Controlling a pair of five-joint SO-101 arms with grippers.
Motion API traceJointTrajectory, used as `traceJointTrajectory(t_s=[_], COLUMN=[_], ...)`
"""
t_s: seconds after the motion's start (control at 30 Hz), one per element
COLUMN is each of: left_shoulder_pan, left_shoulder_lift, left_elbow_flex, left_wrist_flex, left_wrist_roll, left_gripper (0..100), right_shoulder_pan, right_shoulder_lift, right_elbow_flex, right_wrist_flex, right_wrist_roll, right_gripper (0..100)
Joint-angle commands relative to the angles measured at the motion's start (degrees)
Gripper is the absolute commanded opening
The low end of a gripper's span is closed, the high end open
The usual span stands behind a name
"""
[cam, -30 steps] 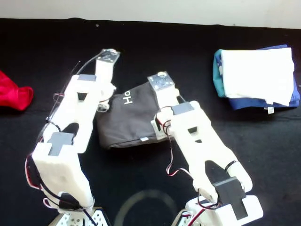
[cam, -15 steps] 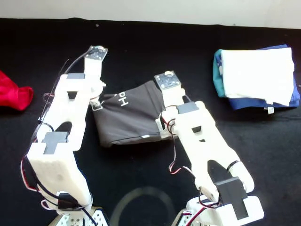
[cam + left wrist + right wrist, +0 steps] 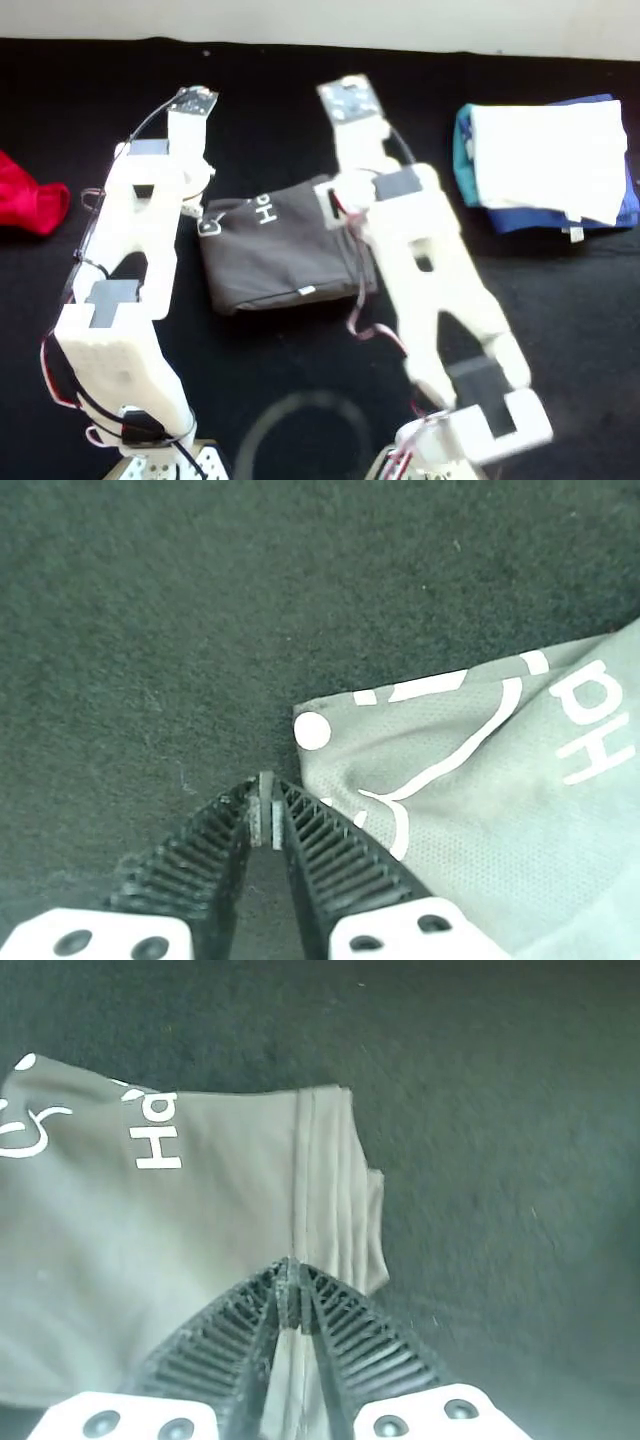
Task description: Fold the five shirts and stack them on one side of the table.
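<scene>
- Now, your folded dark grey shirt with white print [image 3: 280,255] lies mid-frame in the high view, between the two arms, on the black cloth table [image 3: 300,90].
- Your left gripper [image 3: 266,820] has its jaws pressed together on nothing, tips just beside the shirt's printed corner.
- Your right gripper [image 3: 290,1305] is likewise closed over the stitched hem, and looks empty.
- To carry it well, open both claws, pinch through all layers at opposite edges, lift level, and set it squarely on the white-topped stack of folded shirts [image 3: 545,160] at upper right.
- One crumpled red shirt [image 3: 30,200] waits at the left edge.
</scene>
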Motion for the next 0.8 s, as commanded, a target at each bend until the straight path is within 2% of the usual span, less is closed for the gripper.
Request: traceJointTrajectory(t_s=[0.0, 0.2, 0.37, 0.6, 0.77], left_shoulder_pan=[1.54, 2.77, 3.21, 3.03, 3.03], left_shoulder_lift=[0.57, 3.03, 3.38, 3.38, 3.47], left_elbow_flex=[-1.63, -1.89, -1.89, -1.71, -1.71], left_wrist_flex=[-0.62, -0.88, -1.32, -2.02, -2.02], left_wrist_roll=[0.53, 2.37, 2.37, 2.37, 2.37], left_gripper=[1, 1, 1, 1, 1], right_shoulder_pan=[-2.15, -3.03, -1.63, 5.14, 6.29], right_shoulder_lift=[9.01, 22.64, 29.76, 30.90, 30.81], right_elbow_flex=[-10.95, -22.29, -25.01, -25.27, -25.27], right_wrist_flex=[0.48, 0.48, 0.57, 3.21, 7.08], right_wrist_roll=[-0.26, -0.35, -0.35, -0.09, 0.09], right_gripper=[0.6, 0.6, 0.6, 0.6, 0.6])
